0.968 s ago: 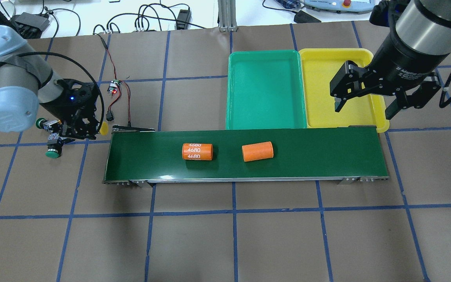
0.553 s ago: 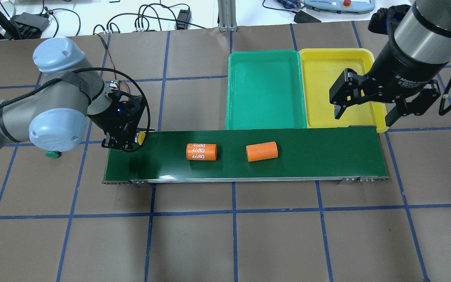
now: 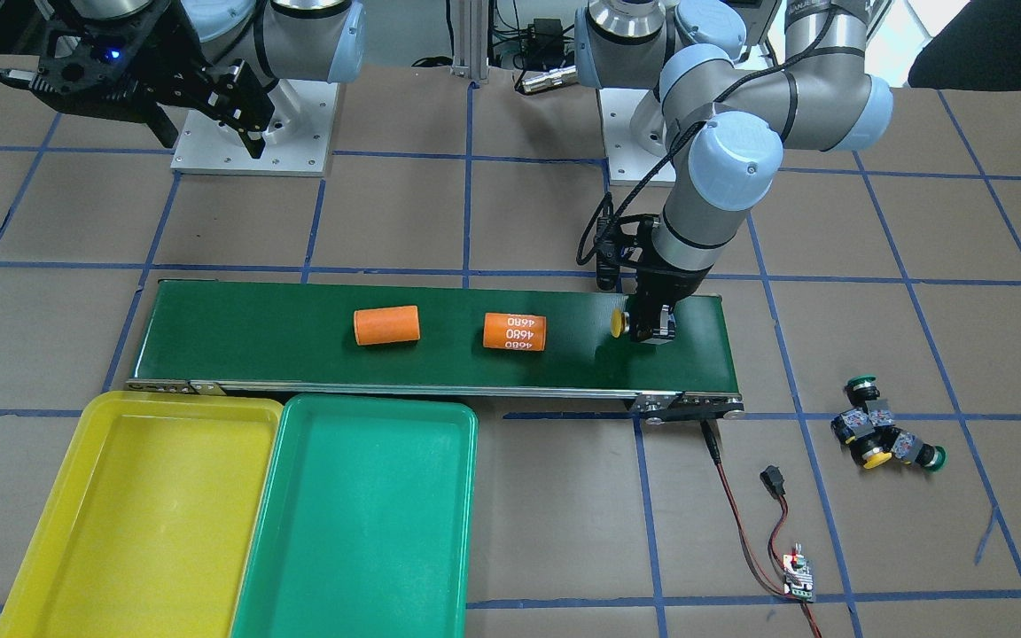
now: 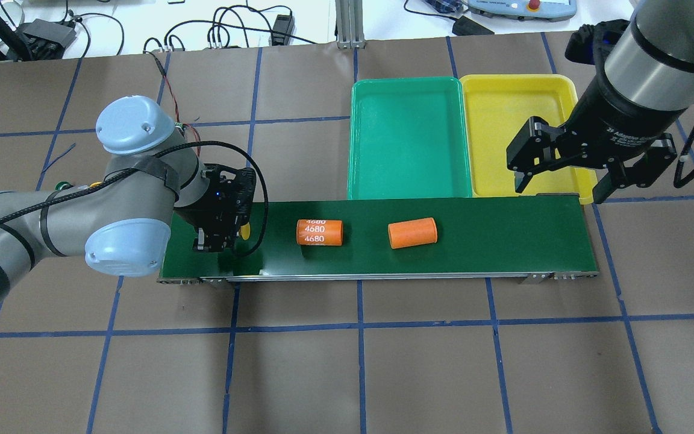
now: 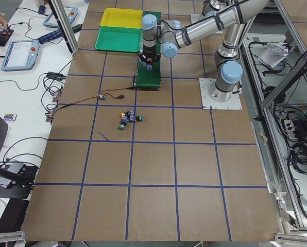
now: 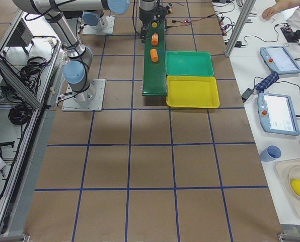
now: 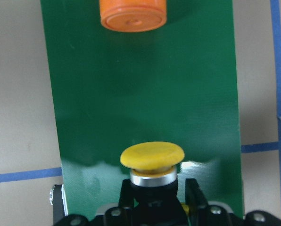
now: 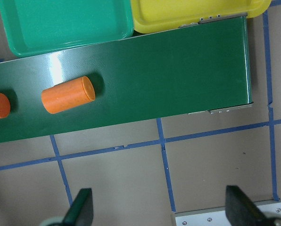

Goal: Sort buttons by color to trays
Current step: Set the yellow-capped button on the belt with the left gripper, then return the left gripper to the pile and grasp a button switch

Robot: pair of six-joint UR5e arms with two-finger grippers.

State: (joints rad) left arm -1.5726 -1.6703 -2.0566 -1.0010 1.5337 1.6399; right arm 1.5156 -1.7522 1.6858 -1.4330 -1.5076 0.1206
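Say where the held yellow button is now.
Overhead view: the yellow button, gripped in the left claw, is over the conveyor belt's left end, left of the 4680 cylinder.

The left hand [image 4: 217,238], gripping a yellow button [image 4: 244,231], travelled right from the button cluster [image 3: 883,425] on the table [image 4: 383,361] to a position over the left end of the conveyor belt [image 4: 503,235]. The marked cylinder [image 4: 319,232] and the plain cylinder [image 4: 412,233], both orange, shifted right along the belt. The right hand [image 4: 561,190] moved slightly nearer.
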